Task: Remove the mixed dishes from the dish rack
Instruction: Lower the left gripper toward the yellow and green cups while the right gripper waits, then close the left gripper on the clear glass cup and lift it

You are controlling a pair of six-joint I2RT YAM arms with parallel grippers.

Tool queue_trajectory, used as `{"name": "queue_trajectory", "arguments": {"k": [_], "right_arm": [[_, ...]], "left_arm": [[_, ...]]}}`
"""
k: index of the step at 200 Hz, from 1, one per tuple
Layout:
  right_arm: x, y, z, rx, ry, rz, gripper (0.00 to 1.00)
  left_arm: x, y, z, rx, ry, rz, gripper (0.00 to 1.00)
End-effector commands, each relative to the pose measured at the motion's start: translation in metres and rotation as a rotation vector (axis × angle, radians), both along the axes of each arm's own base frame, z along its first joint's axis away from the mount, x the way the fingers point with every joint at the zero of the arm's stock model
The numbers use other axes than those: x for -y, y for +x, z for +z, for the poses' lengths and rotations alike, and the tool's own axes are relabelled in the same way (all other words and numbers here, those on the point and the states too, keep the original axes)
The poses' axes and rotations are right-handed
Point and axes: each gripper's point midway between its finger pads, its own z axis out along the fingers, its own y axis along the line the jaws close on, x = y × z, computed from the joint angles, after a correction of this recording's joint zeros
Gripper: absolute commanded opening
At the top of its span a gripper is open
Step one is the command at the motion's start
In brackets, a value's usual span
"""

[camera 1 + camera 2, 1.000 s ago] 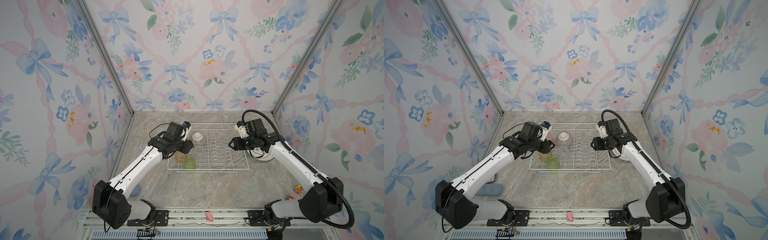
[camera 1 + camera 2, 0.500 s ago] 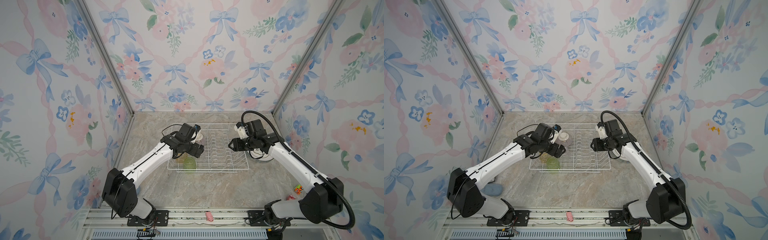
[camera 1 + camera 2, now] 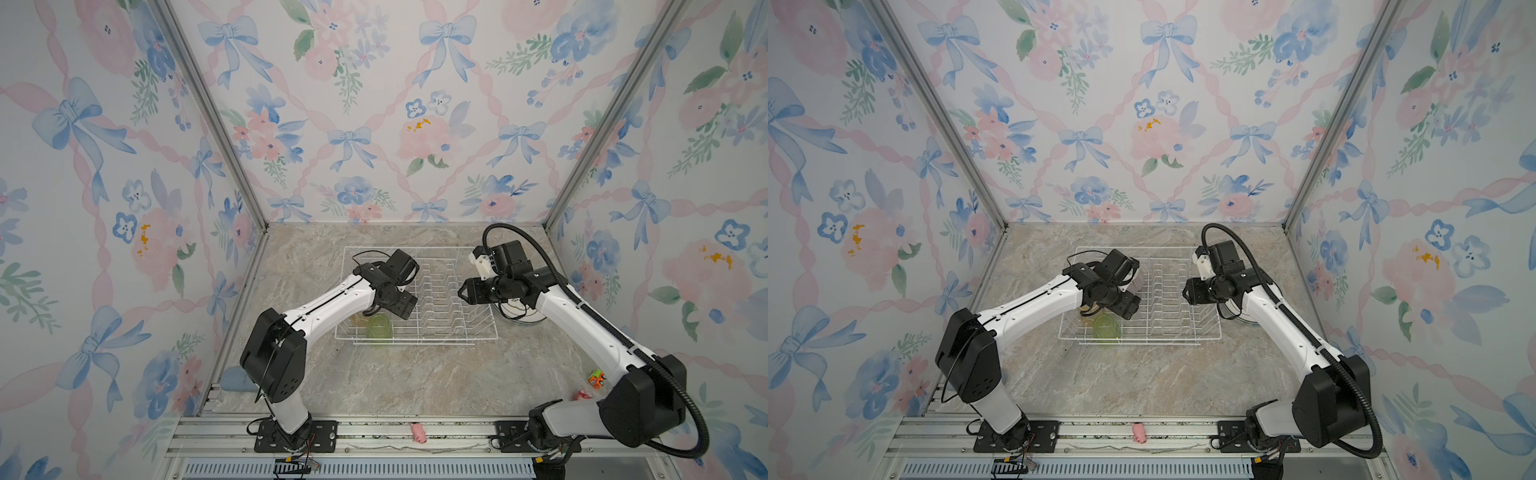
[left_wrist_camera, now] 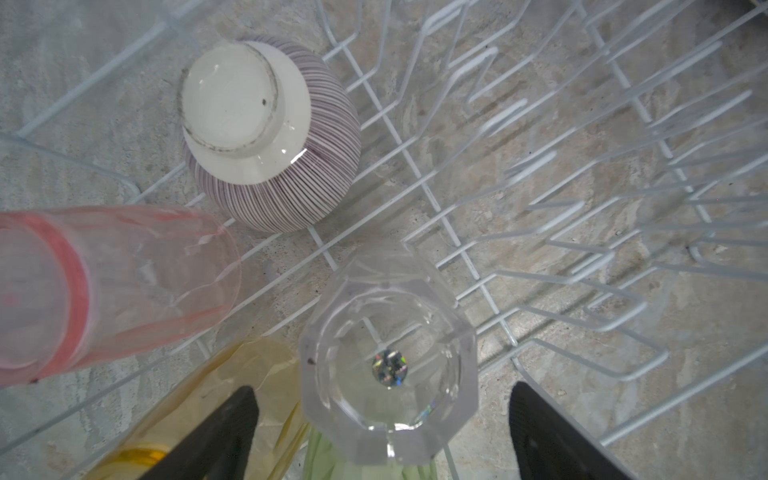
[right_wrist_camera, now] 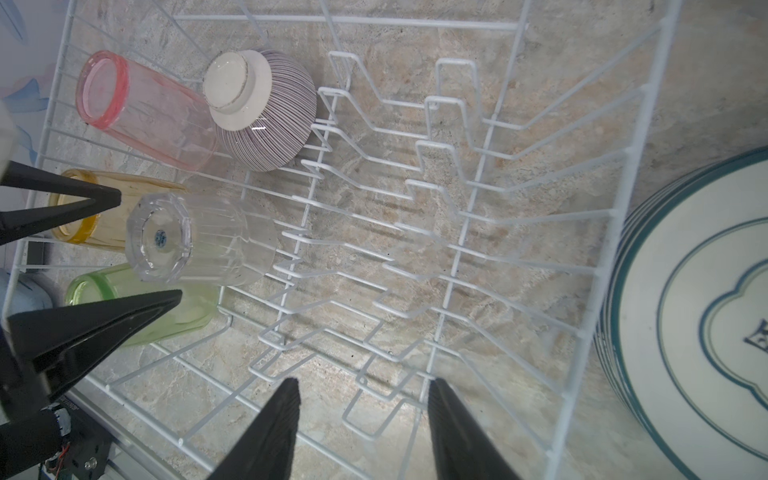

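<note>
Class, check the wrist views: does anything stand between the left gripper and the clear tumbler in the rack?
Nothing visible does: the open left gripper faces the base of the clear tumbler directly.

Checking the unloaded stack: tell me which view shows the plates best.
Right wrist view: the plates lie stacked beside the rack, pattern clear, though cropped. In both top views the right arm hides most of the plates. The left wrist view misses them.

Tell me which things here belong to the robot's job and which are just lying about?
Job: dish rack, pink tumbler, yellow tumbler, green tumbler, clear tumbler, striped bowl, stacked plates.
Lying about: blue cloth, orange-green toy, pink scrap on the front rail.
</note>
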Motion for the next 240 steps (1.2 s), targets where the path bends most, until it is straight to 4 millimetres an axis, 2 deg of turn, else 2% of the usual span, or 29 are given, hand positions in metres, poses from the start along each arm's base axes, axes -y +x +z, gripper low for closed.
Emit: {"name": "queue_trajectory", "arguments": {"k": [1, 93, 123, 149, 180, 200, 219, 240], "right_arm": [[0.005, 0.0, -0.003, 0.006, -0.009, -0.004, 0.53], [0.01, 0.007, -0.015, -0.014, 0.009, -0.008, 0.54], [0.013, 0.009, -0.019, -0.022, 0.015, -0.011, 0.54], [0.012, 0.01, -0.024, -0.035, 0.02, -0.011, 0.54], [0.011, 0.012, -0.026, -0.04, 0.027, -0.009, 0.53], [0.01, 0.012, -0.027, -0.042, 0.032, -0.01, 0.53], [0.009, 0.011, -0.027, -0.046, 0.041, -0.009, 0.53], [0.003, 0.009, -0.026, -0.048, 0.074, 0.004, 0.53]], "left_arm": [[0.003, 0.001, -0.002, -0.019, 0.016, 0.009, 0.91], [0.008, 0.014, -0.023, -0.04, 0.06, 0.023, 0.89], [0.005, 0.016, -0.028, -0.054, 0.075, 0.03, 0.85], [0.005, 0.017, -0.031, -0.065, 0.07, 0.033, 0.74], [0.005, 0.018, -0.033, -0.098, 0.036, 0.036, 0.48], [0.002, 0.018, -0.035, -0.117, 0.021, 0.041, 0.37], [0.001, 0.018, -0.034, -0.122, 0.014, 0.044, 0.32], [0.0, 0.018, -0.027, -0.108, 0.001, 0.044, 0.3]]}}
